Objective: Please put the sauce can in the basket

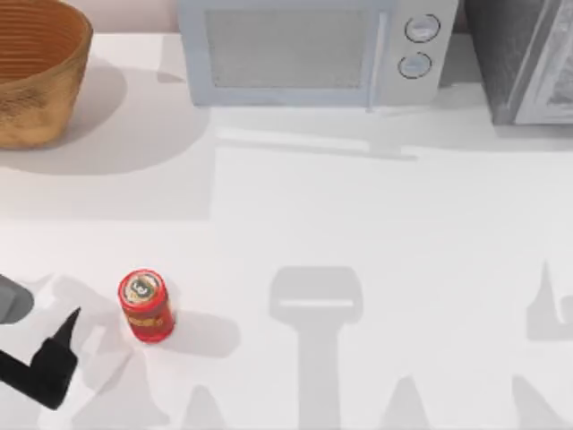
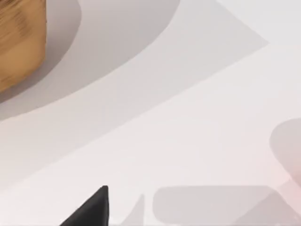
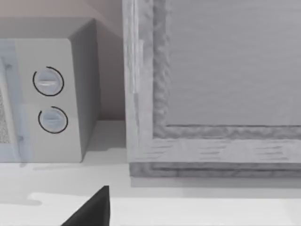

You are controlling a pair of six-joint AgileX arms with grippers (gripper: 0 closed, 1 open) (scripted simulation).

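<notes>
Hovering low at the desk's (image 1: 376, 224) near-left corner, our left end effector (image 1: 63, 336) sits beside the upright sauce can (image 1: 145, 305); we cannot tell its finger state. The basket (image 1: 36, 72) stands far-left.

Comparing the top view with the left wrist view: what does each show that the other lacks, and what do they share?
Top view alone: the small red sauce can upright on the table, the pale grey microwave, and the grey cabinet. Left wrist view alone: nothing further. Shared: the large woven wicker basket, the white table, and the left claw.
</notes>
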